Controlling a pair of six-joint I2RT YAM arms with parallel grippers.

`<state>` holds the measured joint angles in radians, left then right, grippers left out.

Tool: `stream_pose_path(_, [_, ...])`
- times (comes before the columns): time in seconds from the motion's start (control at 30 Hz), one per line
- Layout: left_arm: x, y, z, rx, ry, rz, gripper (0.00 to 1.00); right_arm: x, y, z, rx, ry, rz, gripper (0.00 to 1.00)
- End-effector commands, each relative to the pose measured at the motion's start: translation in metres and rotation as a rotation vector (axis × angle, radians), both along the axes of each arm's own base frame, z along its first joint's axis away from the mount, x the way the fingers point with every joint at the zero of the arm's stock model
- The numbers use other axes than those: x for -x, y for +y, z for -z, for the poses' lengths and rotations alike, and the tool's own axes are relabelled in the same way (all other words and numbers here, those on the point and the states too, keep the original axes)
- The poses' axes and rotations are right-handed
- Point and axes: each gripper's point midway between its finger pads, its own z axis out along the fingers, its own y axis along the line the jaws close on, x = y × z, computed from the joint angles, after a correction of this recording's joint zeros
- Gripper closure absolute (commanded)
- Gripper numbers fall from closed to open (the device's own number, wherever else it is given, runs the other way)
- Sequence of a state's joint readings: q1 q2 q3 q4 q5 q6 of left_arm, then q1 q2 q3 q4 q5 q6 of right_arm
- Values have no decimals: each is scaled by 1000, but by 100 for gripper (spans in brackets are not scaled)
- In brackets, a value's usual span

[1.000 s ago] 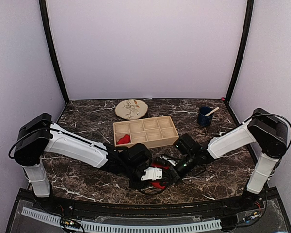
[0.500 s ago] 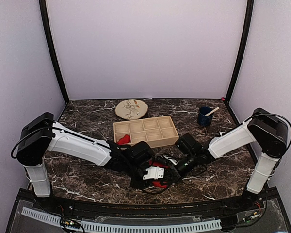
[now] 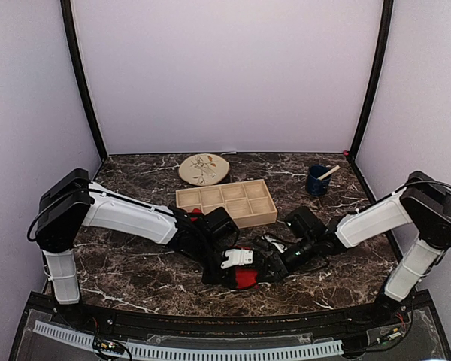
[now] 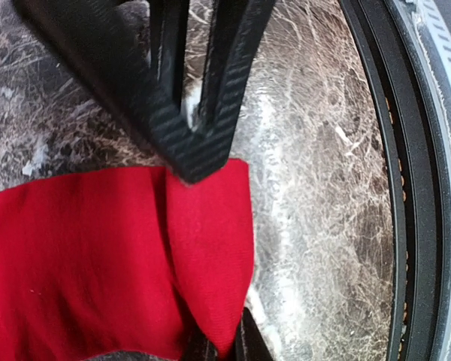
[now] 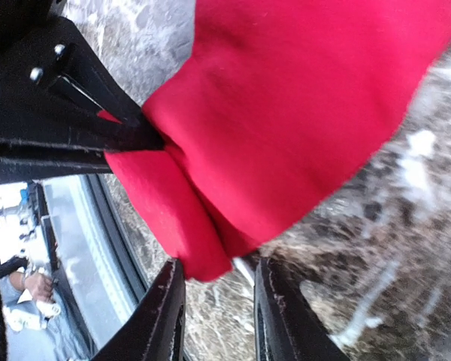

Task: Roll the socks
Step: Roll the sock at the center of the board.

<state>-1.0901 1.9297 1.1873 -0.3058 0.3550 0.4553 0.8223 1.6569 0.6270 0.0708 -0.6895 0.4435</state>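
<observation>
In the overhead view, a small bright red sock (image 3: 197,213) showed at the lower-left end of the pale wooden compartment tray (image 3: 233,197), partly hidden behind the left arm. At lower centre, a second bright red soft fabric sock (image 3: 246,279) lay on the dark marble table (image 3: 135,278) between both claws. The left gripper (image 5: 139,139) was pressed together, pinching its folded edge. In the right wrist view the sock's long axis ran from lower left to upper right. Its folded end pointed lower left, at the spread fingers of the right gripper (image 5: 219,267).

The top camera looks down over the table (image 3: 135,278); both wrist cameras, very close, share one sock (image 5: 301,113).
</observation>
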Motion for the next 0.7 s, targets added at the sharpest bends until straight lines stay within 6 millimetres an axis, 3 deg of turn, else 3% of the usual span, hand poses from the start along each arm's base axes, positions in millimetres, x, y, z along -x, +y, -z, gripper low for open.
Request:
stream_pose_path(0.0, [6,10,-2,-31,151,-34,100,-14,-5,-5,1,-85,55,70])
stream_pose_path(0.07, [6,12,-1,-41,205,-45,100,-17,-11,1,31,-111,68,70])
stream_pose_path(0.37, [8,14,4,-62,389,-76,100,-35,-27,-18,73,-346,133,69])
stream_pose_path(0.67, [8,13,0,-50,519,-96,100,-27,-24,-37,147,-651,91,69])
